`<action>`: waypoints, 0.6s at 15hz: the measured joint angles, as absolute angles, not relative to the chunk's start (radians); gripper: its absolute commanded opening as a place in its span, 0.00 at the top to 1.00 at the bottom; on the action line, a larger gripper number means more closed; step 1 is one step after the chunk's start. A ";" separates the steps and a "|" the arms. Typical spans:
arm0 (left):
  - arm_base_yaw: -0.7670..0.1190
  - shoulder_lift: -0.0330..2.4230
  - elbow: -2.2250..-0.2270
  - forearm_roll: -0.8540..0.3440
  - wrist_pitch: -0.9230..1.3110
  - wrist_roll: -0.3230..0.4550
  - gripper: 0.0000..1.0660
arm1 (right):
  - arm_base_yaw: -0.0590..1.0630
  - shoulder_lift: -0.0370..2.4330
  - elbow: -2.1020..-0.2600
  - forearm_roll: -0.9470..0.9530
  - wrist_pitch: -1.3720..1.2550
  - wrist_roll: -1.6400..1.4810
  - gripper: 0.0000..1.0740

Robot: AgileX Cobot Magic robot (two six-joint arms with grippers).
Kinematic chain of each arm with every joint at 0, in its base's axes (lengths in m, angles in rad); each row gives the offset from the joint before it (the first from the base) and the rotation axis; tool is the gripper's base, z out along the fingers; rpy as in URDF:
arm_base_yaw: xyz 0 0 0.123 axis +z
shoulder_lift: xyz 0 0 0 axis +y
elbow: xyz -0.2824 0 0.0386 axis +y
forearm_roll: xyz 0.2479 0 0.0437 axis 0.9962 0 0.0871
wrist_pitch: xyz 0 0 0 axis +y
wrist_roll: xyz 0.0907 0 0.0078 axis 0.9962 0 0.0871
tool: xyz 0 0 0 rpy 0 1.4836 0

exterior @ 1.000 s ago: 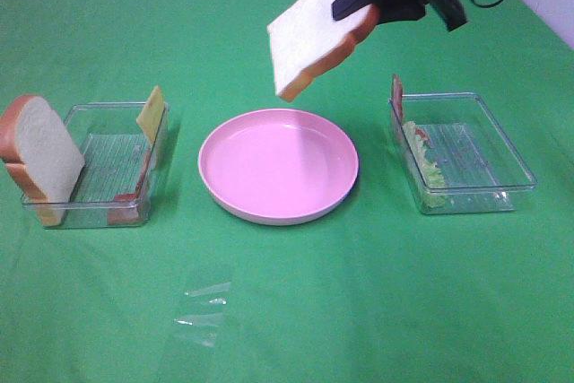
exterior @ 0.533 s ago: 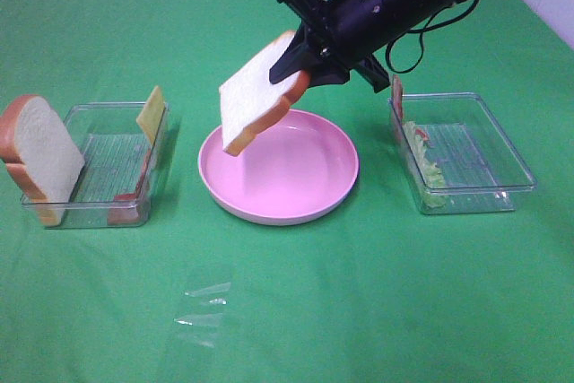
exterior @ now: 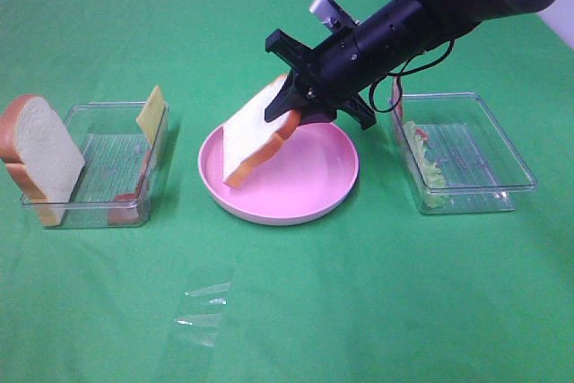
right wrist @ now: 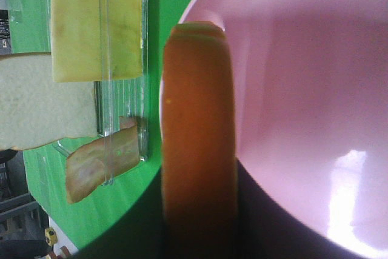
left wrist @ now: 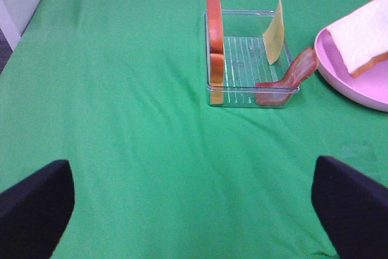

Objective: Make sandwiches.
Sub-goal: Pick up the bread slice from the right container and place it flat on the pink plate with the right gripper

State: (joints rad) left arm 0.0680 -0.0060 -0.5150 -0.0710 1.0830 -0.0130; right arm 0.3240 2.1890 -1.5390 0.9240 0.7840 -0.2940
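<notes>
A bread slice [exterior: 254, 136] is held tilted over the pink plate [exterior: 296, 213] by the right gripper [exterior: 293, 107] (jaws clamped on its crust); the left gripper [left wrist: 194, 210] is seen spread wide.

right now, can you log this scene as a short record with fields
right claw: shut on bread slice
bread slice: tilted over pink plate, contact unclear
left claw: open, holding nothing
left tray: second bread slice upright, cheese, bacon
right tray: lettuce
sandwich: no layer lying flat yet
</notes>
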 measured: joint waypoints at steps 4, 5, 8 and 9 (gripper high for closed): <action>0.068 -0.006 -0.515 -0.071 1.083 -0.013 0.08 | 0.324 2.202 -1.539 0.905 0.783 -0.294 1.00; 0.068 -0.006 -0.515 -0.071 1.083 -0.013 0.08 | 0.324 2.202 -1.539 0.895 0.783 -0.294 0.95; 0.068 -0.006 -0.515 -0.071 1.083 -0.013 0.08 | 0.324 2.202 -1.539 0.861 0.783 -0.294 0.41; 0.068 -0.006 -0.515 -0.071 1.083 -0.013 0.08 | 0.324 2.202 -1.539 0.861 0.783 -0.294 0.35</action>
